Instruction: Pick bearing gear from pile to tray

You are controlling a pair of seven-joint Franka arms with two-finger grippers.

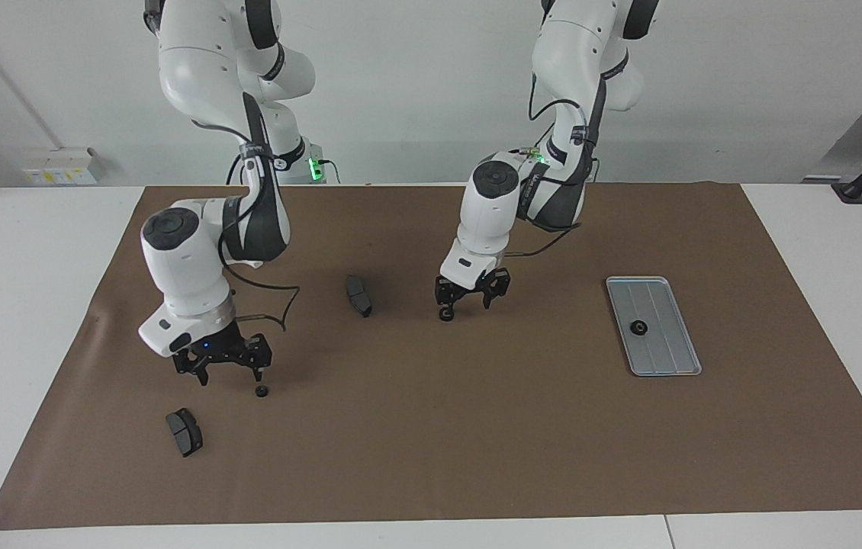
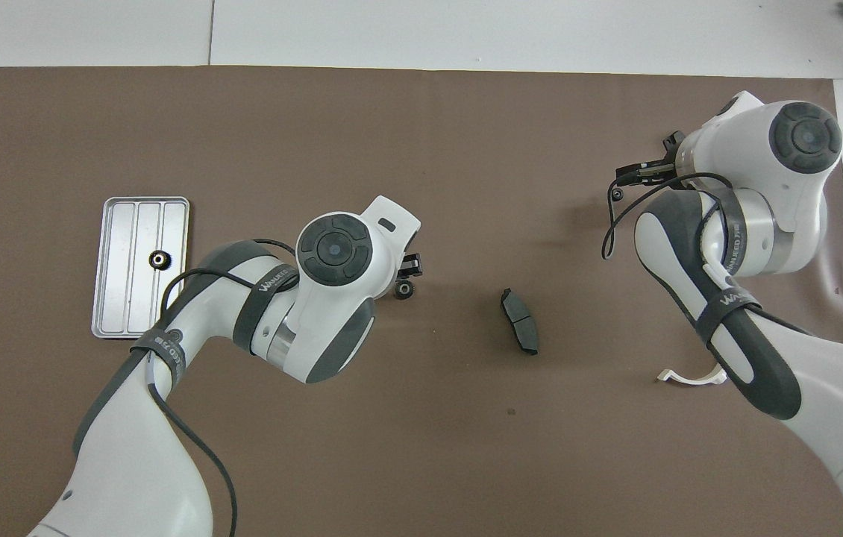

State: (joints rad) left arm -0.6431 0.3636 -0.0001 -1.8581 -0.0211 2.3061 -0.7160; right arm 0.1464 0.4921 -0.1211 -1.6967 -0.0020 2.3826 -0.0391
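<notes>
The silver tray (image 1: 667, 358) lies toward the left arm's end of the table with one black gear (image 1: 638, 328) in it; the overhead view shows the tray (image 2: 123, 298) and that gear (image 2: 160, 259) too. My left gripper (image 1: 467, 307) is open and low over the mat's middle. A second gear (image 1: 446, 314) sits at one fingertip; I cannot tell whether they touch. My right gripper (image 1: 229, 375) is open just above the mat, with a third gear (image 1: 261, 391) lying beside one fingertip.
One dark grey curved pad (image 1: 358, 295) lies between the two grippers. Another pad (image 1: 184, 431) lies farther from the robots than the right gripper. A white half-ring bracket (image 2: 690, 377) shows partly under the right arm in the overhead view.
</notes>
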